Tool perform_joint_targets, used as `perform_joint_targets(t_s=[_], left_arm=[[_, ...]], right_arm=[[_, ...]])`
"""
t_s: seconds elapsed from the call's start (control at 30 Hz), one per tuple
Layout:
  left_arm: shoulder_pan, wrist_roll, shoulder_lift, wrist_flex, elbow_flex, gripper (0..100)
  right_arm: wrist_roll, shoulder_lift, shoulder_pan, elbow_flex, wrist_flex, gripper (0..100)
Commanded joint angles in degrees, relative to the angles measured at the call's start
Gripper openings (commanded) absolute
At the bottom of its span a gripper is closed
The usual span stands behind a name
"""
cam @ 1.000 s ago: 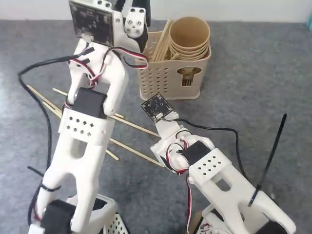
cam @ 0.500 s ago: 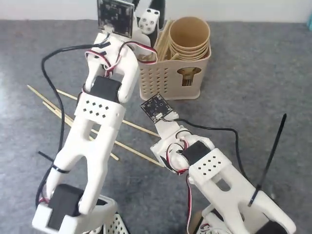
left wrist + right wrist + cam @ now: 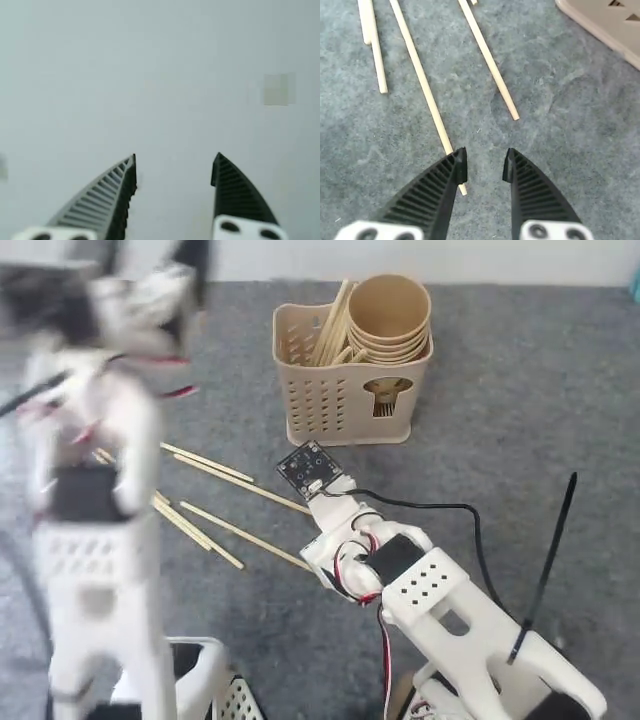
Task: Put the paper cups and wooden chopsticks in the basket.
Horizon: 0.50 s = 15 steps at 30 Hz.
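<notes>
At the counter's far side the basket (image 3: 345, 400) stands upright. The paper cups (image 3: 390, 310) sit nested in one stack inside it, and a bundle of wooden chopsticks (image 3: 333, 325) leans in the basket just beside the cups, on their left.

Loose chopsticks (image 3: 245, 537) lie flat on the grey counter (image 3: 520, 440) in front of the basket and off to its left. They are spread at slightly different angles and none touches the basket.

The right arm (image 3: 410, 580) is low over the counter, between the basket and the near edge. Right claw (image 3: 484, 165): fingers apart, nothing between them, tips close above the grey surface.
- The long stick (image 3: 423, 82) ends right at one fingertip, its tip partly hidden under it.
- The second stick (image 3: 489, 60) ends just ahead of the gap between the fingers.
- The short stick (image 3: 377, 60) lies farther off, beside the long one.
- A corner of the basket shows beyond them, well apart from the claw.

The left arm (image 3: 90, 490) is raised at the counter's left side. Left claw (image 3: 175, 172): fingers apart, empty, pointed at a plain pale wall (image 3: 150, 75).
</notes>
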Motion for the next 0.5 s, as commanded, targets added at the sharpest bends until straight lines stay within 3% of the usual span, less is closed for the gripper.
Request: perform_joint_targets(t_s=[0.0,0.13,0.27,0.47], left_arm=[[-10.3,-0.7,-8.6,11.6,-0.2,23],[-22.4,-0.4,-12.0,20.4,1.0,23],[-33.5,1.5,-11.0,26.1,1.5,23],[-42.5,4.0,-4.0,28.2,6.4,23]], right_arm=[[2.4,-1.4,-2.8,-0.4,-1.1,12.6],[2.4,1.6,-8.1,-1.7,-2.3,12.6],[2.3,12.0,-9.0,-7.3,-5.1,12.6],[-1.5,30.0,-9.5,-20.2,-5.1,12.5]])
